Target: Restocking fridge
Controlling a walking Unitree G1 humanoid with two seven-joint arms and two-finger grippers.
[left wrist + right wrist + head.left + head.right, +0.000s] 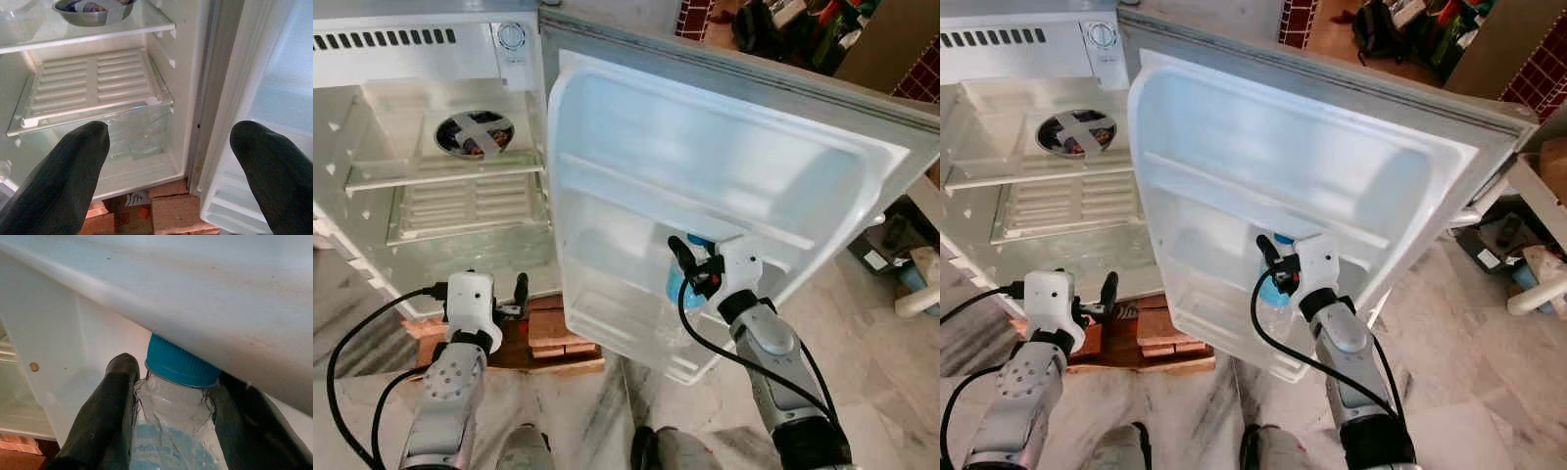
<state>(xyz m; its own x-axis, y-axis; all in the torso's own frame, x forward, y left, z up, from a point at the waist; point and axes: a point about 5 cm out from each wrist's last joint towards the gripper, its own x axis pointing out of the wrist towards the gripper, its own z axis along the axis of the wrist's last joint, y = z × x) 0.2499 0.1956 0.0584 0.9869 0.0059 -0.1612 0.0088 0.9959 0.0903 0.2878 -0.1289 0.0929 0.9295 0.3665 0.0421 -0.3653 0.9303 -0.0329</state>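
One water bottle [171, 431] gripped by the right claw [697, 272] at the inner side of the open fridge door [724, 166]

Nearest, the left claw [514, 299] hangs low before the fridge [372, 196] with its two black fingers [73, 171] spread wide apart and nothing between them; bricks [548, 328] lie under the cabinet just beyond it. The right claw's fingers [105, 416] press both sides of the clear bottle just below its blue cap [178, 364], and the cap sits right under a white door ledge [195, 308], at the door's lower compartments. Further in, the cabinet holds a ribbed white tray [93, 83] over a clear drawer [132, 134], and above that a glass shelf [440, 171] carrying a steel bowl [475, 132]
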